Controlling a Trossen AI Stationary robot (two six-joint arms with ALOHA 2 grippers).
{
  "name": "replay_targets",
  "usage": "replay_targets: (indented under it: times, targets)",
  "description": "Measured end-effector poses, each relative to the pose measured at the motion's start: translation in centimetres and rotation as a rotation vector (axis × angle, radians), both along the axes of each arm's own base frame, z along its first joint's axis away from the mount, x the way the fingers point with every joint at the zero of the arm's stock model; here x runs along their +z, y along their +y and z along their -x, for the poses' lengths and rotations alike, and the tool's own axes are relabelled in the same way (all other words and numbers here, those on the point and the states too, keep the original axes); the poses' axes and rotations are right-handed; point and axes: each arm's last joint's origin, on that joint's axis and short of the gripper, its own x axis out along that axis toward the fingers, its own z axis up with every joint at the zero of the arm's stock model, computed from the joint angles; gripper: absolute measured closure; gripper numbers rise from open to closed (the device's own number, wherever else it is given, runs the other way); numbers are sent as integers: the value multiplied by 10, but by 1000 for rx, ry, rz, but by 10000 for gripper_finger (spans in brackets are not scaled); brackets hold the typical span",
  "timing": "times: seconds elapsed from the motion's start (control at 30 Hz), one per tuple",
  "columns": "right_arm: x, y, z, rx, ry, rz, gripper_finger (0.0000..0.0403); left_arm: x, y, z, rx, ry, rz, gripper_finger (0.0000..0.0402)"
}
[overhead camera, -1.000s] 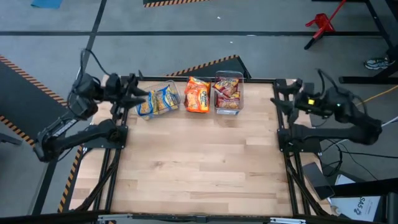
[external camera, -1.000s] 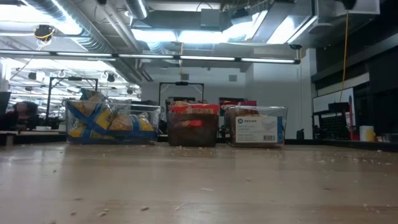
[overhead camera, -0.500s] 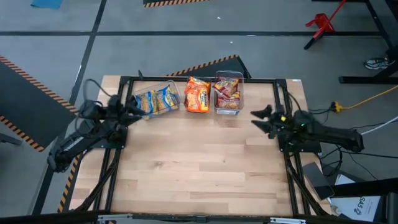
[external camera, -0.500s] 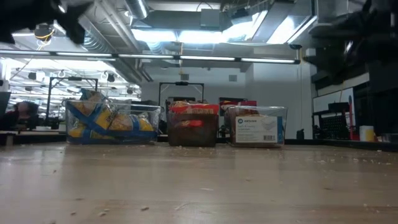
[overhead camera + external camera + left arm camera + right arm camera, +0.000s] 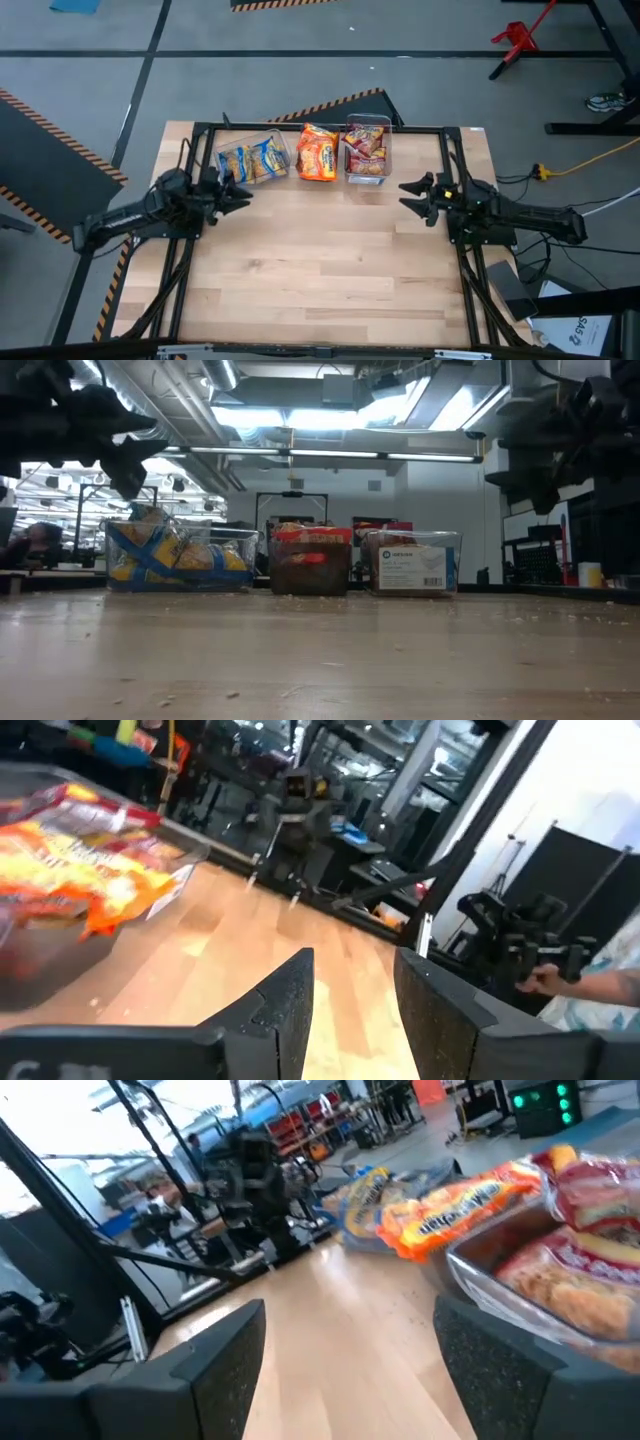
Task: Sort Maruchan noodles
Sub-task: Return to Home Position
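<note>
I had the left gripper [image 5: 240,196], fingers apart, near the blue noodle packs [image 5: 252,160], and the right gripper [image 5: 409,196], likewise spread, over the worktop [image 5: 320,270].

light: bright, even; source: ceiling lights [image 5: 300,415]; glare: low view

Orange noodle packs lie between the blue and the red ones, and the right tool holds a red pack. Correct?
No: the right tool is open and holds nothing, as the right wrist view shows. The rest is right.
</note>
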Motion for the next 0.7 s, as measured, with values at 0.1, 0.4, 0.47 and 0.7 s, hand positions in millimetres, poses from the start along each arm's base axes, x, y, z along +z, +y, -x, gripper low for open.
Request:
replay_targets:
  times: [0.1,0.4,0.47,0.7]
  targets:
    - [-3,0,0,-5,36,-4,125,0,-4,-1,3,-1,-10,268]
    - [-6,0,0,-5,63,15,125,-5,-8,-4,103,42,-40,268]
    - [-6,0,0,-5,64,14,125,-5,-8,-4,131,48,-51,268]
    - [-6,0,0,-4,64,14,125,-5,-8,-4,140,50,-84,268]
